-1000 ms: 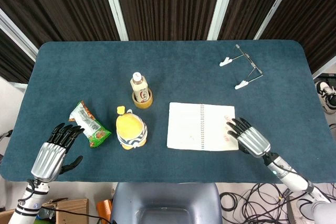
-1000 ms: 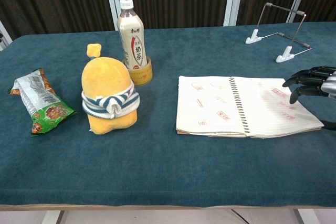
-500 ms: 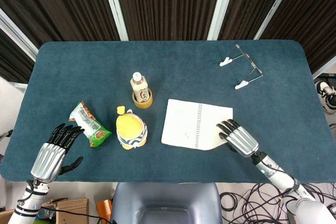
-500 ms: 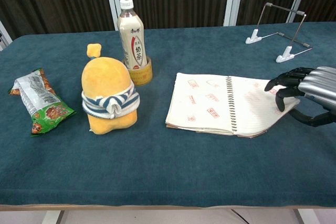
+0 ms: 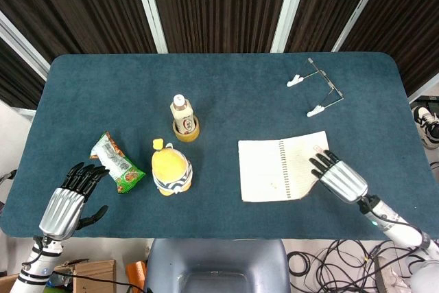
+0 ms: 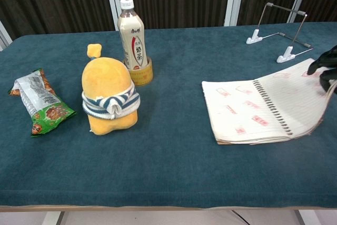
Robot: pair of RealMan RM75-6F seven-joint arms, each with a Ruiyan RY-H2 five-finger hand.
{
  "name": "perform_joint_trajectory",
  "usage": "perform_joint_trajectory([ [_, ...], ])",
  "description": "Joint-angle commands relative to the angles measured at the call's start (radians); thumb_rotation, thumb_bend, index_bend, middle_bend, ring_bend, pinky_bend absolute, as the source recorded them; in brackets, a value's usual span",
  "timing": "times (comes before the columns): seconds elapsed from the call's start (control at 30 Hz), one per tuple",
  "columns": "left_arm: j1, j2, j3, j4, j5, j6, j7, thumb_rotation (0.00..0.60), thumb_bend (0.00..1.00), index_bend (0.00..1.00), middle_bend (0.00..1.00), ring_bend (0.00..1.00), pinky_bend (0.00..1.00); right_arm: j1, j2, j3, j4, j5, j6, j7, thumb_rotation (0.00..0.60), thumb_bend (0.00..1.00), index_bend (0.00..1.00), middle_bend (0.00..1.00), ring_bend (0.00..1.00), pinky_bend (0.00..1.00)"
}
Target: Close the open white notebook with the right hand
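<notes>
The white spiral notebook (image 5: 278, 169) lies open on the blue table, turned slightly anticlockwise, right of centre. In the chest view the notebook (image 6: 253, 110) shows red stamps on its pages, and its right half rises off the table toward the frame edge. My right hand (image 5: 339, 178) is at the notebook's right edge, dark fingers over the page. It appears to grip that raised right side, though the thumb is hidden. Only its fingertips (image 6: 325, 62) show in the chest view. My left hand (image 5: 68, 200) hovers open at the near left corner, holding nothing.
A yellow plush toy (image 5: 171, 169) with a striped band sits left of the notebook. A milk-tea bottle (image 5: 182, 113) stands in a tape roll behind it. A green snack bag (image 5: 115, 162) lies near the left hand. A wire stand (image 5: 317, 88) stands at the far right.
The notebook has slid to the right and turned with my right hand. Its right half has lifted off the table. The left hand has not moved.
</notes>
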Motion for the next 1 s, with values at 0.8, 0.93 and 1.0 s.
perform_joint_trajectory([
  [0.8, -0.002, 0.007, 0.005, -0.019, -0.001, -0.018, 0.024, 0.600, 0.24, 0.18, 0.17, 0.12, 0.11, 0.292, -0.021, -0.135, -0.063, -0.249, 0.044, -0.173, 0.600, 0.49, 0.68, 0.29, 0.20, 0.20],
  [0.93, -0.004, 0.005, 0.005, -0.017, -0.001, -0.022, 0.022, 0.600, 0.24, 0.18, 0.17, 0.12, 0.11, 0.276, -0.055, -0.098, -0.096, -0.189, -0.049, -0.222, 0.600, 0.42, 0.36, 0.19, 0.07, 0.07],
  [1.0, -0.004, 0.004, 0.006, -0.017, 0.000, -0.022, 0.023, 0.600, 0.24, 0.18, 0.17, 0.12, 0.11, 0.261, -0.056, -0.072, -0.162, -0.150, -0.083, -0.249, 0.600, 0.35, 0.13, 0.07, 0.01, 0.01],
])
